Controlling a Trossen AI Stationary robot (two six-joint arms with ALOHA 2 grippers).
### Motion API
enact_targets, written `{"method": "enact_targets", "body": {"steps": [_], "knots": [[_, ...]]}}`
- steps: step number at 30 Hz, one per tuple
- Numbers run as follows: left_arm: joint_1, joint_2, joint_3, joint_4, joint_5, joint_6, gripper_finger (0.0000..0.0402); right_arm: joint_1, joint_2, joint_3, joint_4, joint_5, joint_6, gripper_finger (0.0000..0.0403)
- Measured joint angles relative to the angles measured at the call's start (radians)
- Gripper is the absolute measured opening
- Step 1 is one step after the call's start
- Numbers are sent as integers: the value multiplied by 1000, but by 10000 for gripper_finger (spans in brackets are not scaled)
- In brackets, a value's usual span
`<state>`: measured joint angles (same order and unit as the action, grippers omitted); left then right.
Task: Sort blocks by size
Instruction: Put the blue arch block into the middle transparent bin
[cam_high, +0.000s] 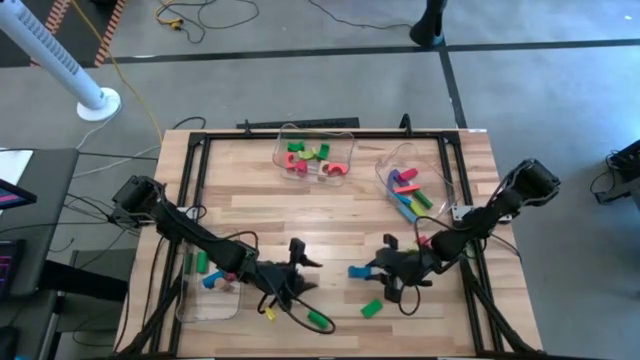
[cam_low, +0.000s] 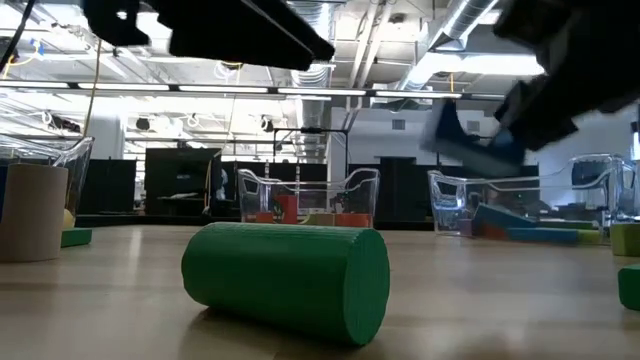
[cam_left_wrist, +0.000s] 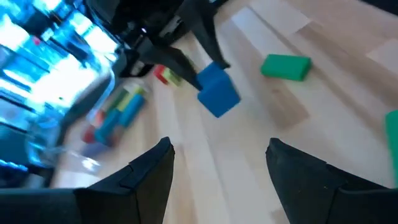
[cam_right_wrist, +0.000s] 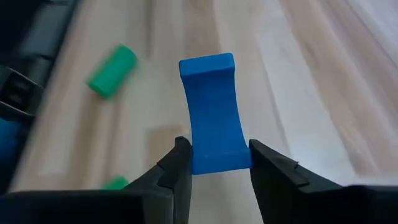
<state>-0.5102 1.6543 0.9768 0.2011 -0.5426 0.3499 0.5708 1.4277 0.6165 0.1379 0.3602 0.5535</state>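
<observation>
A blue block (cam_right_wrist: 213, 112) is pinched at one end between the right gripper (cam_right_wrist: 214, 163)'s jaws, at about five o'clock on the table (cam_high: 330, 215), apparently lifted clear for handing over to the left gripper. A green cylinder (cam_high: 319, 320) lies at six o'clock. The left gripper (cam_left_wrist: 217, 162) is held nearby with jaws spread, empty, presumably waiting.

Two dark, cable-draped jointed arms
</observation>
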Motion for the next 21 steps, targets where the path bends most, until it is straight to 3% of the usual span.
{"method": "enact_targets", "body": {"steps": [9,21], "knots": [[1,0,0,115,-8,266,245,-32,0,56,110,-21,-40,163],[8,0,0,218,43,462,245,-75,0,125,112,-75,-90,163]]}}
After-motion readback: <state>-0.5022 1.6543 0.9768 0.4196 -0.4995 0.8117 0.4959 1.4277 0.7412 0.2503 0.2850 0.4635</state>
